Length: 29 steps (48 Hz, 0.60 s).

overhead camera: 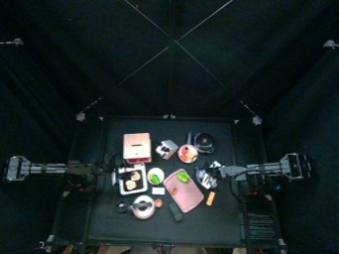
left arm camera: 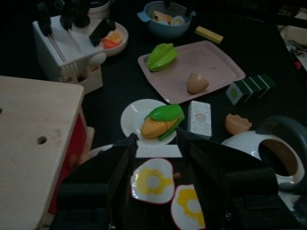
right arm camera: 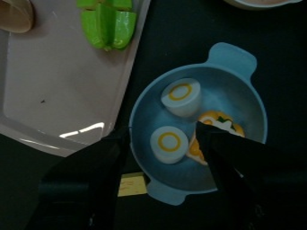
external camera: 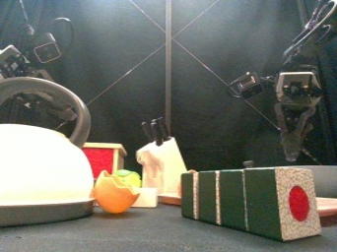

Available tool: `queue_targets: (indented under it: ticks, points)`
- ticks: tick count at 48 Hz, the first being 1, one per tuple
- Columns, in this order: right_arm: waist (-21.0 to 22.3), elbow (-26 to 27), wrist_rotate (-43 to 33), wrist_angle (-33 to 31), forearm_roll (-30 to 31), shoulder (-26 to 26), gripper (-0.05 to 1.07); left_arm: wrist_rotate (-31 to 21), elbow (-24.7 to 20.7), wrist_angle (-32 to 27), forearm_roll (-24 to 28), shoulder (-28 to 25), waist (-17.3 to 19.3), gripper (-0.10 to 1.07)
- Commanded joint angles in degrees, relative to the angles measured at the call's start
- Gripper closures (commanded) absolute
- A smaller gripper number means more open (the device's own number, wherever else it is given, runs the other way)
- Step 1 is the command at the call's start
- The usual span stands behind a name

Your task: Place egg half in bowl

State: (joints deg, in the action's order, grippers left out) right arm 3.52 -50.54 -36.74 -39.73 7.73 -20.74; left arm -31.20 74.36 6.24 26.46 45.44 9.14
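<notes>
On the right side of the table (overhead camera: 103, 206), the right arm is hanging over the blue bowl (right arm camera: 240, 65), which is sitting just to the right of the pink board (right arm camera: 60, 85). The left arm is resting over the left side. The right gripper (right arm camera: 162, 148) is hovering above the bowl with its jaws spread wide and nothing between them. The left gripper (left arm camera: 162, 160) is also showing its jaws apart, poised above two fried eggs lying on the left of the table. Inside the bowl, two egg halves are lying yolk-up: one (right arm camera: 170, 141) directly beneath the open jaws, the other (right arm camera: 182, 92) just beside it, with a small orange piece (right arm camera: 222, 121) touching the wall. Judging by this, the release step is finishing and the egg half is already sitting in the bowl. The next move is likely calling for a straight lift clear of the rim, without nudging the bowl or dragging a half back out.
</notes>
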Motion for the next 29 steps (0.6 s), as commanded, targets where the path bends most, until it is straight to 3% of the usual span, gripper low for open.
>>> queue_targets:
  ticks: [1, 6, 20, 29]
  points:
    - [0.09, 1.41, 0.18, -0.44, -1.14, -0.88, 0.11, -0.09, -0.70, 0.26, 0.00, -0.09, 0.09, 0.18]
    - [-0.35, 1.93, 0.53, -2.20, -3.69, -0.62, 0.11, -0.18, -0.70, 0.26, -0.09, -0.09, 0.09, 0.18]
    - [0.18, 2.46, 0.26, -3.08, -2.90, 0.00, 0.11, 0.00, -0.79, 0.62, -2.81, -0.09, -0.09, 0.18]
    - [0.18, 2.55, 0.35, -3.25, -2.37, 3.69, 0.11, 0.18, -1.49, 0.62, -2.90, -0.09, -0.09, 0.18]
